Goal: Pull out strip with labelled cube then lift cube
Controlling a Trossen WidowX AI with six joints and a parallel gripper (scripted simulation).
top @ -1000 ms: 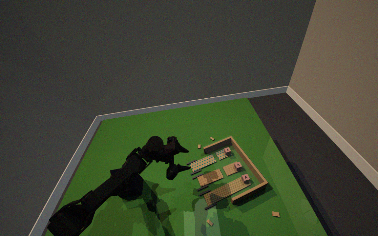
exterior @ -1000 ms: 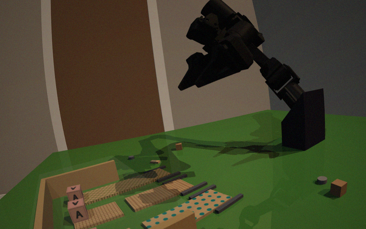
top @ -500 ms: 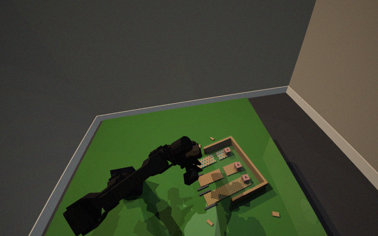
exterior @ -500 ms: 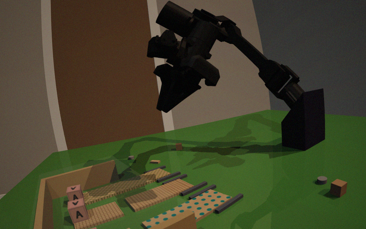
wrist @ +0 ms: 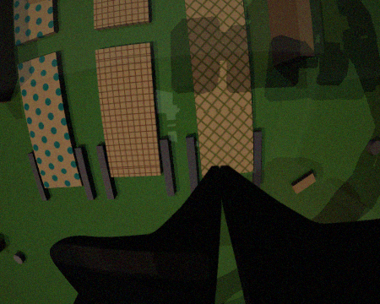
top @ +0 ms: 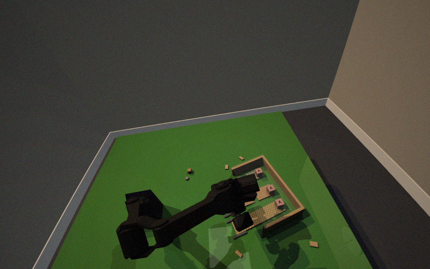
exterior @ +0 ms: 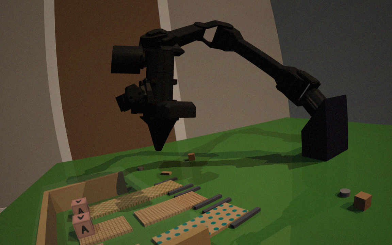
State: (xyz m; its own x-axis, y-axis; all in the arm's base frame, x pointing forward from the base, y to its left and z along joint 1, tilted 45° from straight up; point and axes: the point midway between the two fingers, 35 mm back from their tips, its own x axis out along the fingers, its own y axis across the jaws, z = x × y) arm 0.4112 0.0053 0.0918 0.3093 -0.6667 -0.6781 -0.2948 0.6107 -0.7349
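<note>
Task progress: nothing completed as far as the frames show. All three strips lie in their lanes between dark rails, and all three pink cubes marked "A" sit at the far ends inside the brown walled pen (top: 286, 195).
Intact strip: the cross-hatched strip (wrist: 220, 84) runs unbroken from its near end to its cube. In my judgement this is the one to pull.
Broken strips: the teal-dotted strip (wrist: 46, 118) and the fine-grid strip (wrist: 128, 110) each show a green gap partway along, so each is in two pieces.
Labelled cube: the cube on the cross-hatched strip (top: 279, 202) rests at the strip's far end, close to the pen's corner. In the wrist view it is out of sight beyond the top edge.
Remaining: contact the strip's near end, drag it out, then grasp the cube and raise it.
Claw state: the gripper (exterior: 158, 147) is clenched tight on nothing; in the wrist view the two fingers meet in a point with no gap at the tip.
Arm pose: reached out from its base (exterior: 325, 128), elbow high, wrist turned straight down. The tip hangs above the table, over the near end of the cross-hatched strip; it is not touching.
Risk: a drag started off-centre could catch a side rail (wrist: 257, 154).
</note>
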